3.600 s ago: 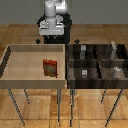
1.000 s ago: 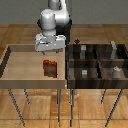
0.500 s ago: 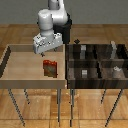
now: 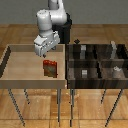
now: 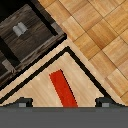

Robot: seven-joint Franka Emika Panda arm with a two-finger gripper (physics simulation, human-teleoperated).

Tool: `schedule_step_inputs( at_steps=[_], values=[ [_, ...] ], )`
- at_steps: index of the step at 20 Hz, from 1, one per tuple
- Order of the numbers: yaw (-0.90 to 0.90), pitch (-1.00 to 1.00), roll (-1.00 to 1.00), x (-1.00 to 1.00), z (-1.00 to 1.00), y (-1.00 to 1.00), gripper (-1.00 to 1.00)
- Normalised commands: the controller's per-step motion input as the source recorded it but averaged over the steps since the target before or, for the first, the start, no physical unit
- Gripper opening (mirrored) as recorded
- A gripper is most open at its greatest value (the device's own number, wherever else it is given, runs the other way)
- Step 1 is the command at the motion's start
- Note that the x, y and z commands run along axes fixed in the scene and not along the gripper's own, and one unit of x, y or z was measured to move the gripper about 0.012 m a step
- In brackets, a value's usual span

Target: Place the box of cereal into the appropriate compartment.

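The box of cereal is red-orange with dark markings and stands upright in the light wooden tray, near the tray's side toward the exterior view's right. From the wrist view it appears as a narrow red strip seen from above. My gripper hangs a little above the box, slightly toward the exterior view's left. It is open, with one dark fingertip on each side of the box's top. Nothing is held.
A dark wooden bin with several compartments stands beside the tray on the exterior view's right. Small grey blocks lie in some of them, and one grey block shows in the wrist view. Both containers stand on thin metal legs over a wooden floor.
The arm has come down over the tray. The gripper now sits just above the box, which has not moved.
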Motion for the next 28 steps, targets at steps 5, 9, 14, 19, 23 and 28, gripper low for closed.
schedule_step_inputs(
  at_steps=[5,9,14,19,23,28],
  values=[
    [0.18,0.00,0.00,0.00,0.00,-0.20,1.00],
    [0.00,0.00,0.00,0.00,0.00,0.00,1.00],
    [0.00,0.00,0.00,0.00,-0.60,0.00,1.00],
    [0.00,0.00,0.00,0.00,-0.80,0.00,1.00],
    [0.00,0.00,0.00,0.00,-1.00,0.00,1.00],
    [0.00,0.00,0.00,0.00,0.00,0.00,-1.00]
  ],
)
